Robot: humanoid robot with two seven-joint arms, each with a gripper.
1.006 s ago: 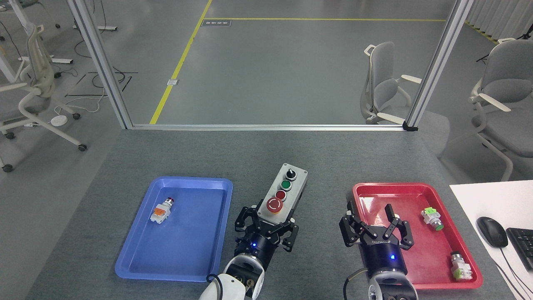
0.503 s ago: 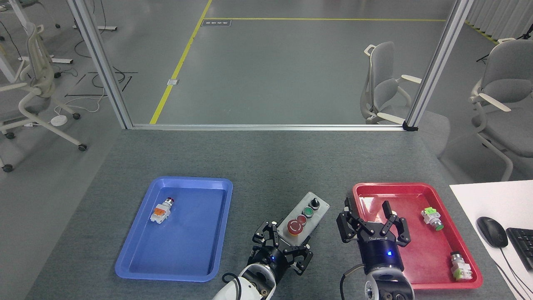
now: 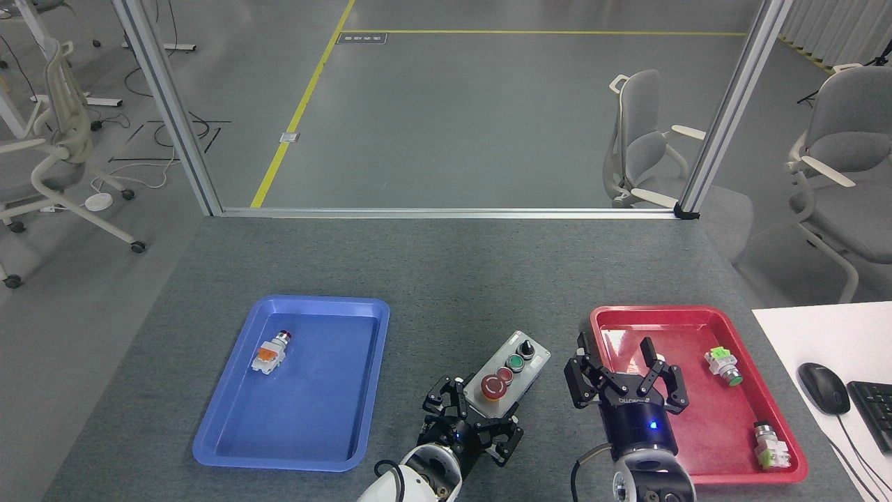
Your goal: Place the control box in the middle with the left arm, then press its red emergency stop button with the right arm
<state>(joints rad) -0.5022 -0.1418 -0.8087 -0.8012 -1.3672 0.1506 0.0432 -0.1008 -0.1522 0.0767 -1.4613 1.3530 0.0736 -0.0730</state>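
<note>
Your left end effector (image 3: 474, 429) sits at the near edge of the table (image 3: 446, 265), its black fingers opening around the near end of the control box (image 3: 507, 373), releasing it just below the big red emergency stop button (image 3: 494, 385). The box lies tilted, its far end pointing up and to the right, in the strip of grey table between the two trays. Along its light grey top you see the big red button nearest the end effector, then a small red button (image 3: 505, 374), a green button (image 3: 515, 362) and a black knob (image 3: 527, 348).

Your right end effector (image 3: 625, 376) is released, its fingers spread wide, hovering just right of the box and over the near left part of the red tray (image 3: 697, 315). It does not touch the box or any button. A blue light shows on each wrist.

In the red tray lie two loose pushbutton parts, a green-capped one (image 3: 723, 367) toward the far right and a silver-headed one (image 3: 770, 443) near the right corner. Left of the box, the blue tray (image 3: 317, 307) holds one loose red-headed pushbutton with an orange block (image 3: 270, 351). At the far right you see a black mouse (image 3: 823, 388) and part of a keyboard (image 3: 872, 411) on a white desk.
</note>
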